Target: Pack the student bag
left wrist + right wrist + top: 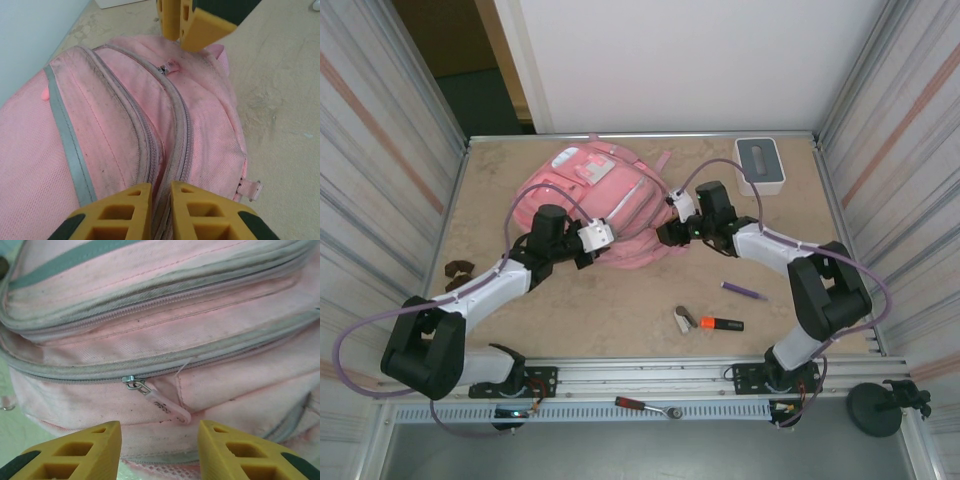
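As it lies on the table, bag: far-centre, slumped flat btwn both arms, front pockets up
Weight: prob light; looks empty and sagging, so a tug may drag the whole thing unless it is pinned
Stiffness: soft, floppy cloth; will fold and bunch when squeezed, no rigid edge to push on
Surface: woven pink fabric, matte, some grime; not slippery, a pinch should hold well
Zips: several curved pale tracks w/ raised ridges; grey trim along one panel
Pull tab: small flat pink tab hanging off a metal slider; thin, easy to miss
Where to grip: tab for opening a pocket; w/ other arm pinch a cloth fold beside the track to keep tension
L gripper: on bag's near-left side, fingers almost together, slim gap over a zip ridge; can't tell if cloth is nipped
R gripper: at bag's right side, jaws spread, nothing held, tab just beyond the tips
Risk: tab slips out, or bag slides instead of the zip running
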Robot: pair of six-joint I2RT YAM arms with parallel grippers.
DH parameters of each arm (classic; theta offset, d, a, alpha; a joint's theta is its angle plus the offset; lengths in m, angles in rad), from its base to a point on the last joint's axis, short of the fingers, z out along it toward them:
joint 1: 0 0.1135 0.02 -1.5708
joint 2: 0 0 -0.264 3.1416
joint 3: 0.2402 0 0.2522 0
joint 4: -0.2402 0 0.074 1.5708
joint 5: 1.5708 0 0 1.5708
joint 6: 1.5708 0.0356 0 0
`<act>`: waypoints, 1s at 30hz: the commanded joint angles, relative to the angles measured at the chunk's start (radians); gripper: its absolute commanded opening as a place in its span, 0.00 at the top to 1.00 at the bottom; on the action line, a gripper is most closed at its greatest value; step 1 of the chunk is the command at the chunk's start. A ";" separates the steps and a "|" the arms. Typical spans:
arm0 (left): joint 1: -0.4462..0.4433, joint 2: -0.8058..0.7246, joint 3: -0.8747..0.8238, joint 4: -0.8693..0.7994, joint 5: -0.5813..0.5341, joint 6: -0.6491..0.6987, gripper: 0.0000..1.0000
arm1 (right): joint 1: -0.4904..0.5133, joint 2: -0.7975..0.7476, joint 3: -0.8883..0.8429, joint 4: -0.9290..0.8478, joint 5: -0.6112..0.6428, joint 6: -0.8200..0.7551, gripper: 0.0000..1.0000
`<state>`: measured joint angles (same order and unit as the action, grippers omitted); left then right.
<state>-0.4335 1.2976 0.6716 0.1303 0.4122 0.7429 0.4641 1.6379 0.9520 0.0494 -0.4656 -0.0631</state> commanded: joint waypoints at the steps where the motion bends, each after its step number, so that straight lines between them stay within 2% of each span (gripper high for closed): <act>1: -0.002 -0.024 0.020 0.002 -0.018 -0.004 0.82 | -0.005 0.052 0.064 -0.083 -0.047 -0.165 0.56; 11: -0.003 -0.018 0.022 0.000 -0.019 0.000 0.82 | 0.007 0.152 0.140 -0.101 -0.062 -0.226 0.57; 25: -0.007 0.000 0.029 0.000 -0.020 0.000 0.82 | 0.051 0.173 0.111 -0.041 -0.046 -0.222 0.73; 30: -0.008 0.003 0.031 -0.001 -0.020 0.001 0.82 | 0.055 0.171 0.086 0.004 -0.034 -0.207 0.74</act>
<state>-0.4343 1.2980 0.6727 0.1265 0.3988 0.7433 0.5106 1.7958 1.0569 0.0219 -0.4950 -0.2729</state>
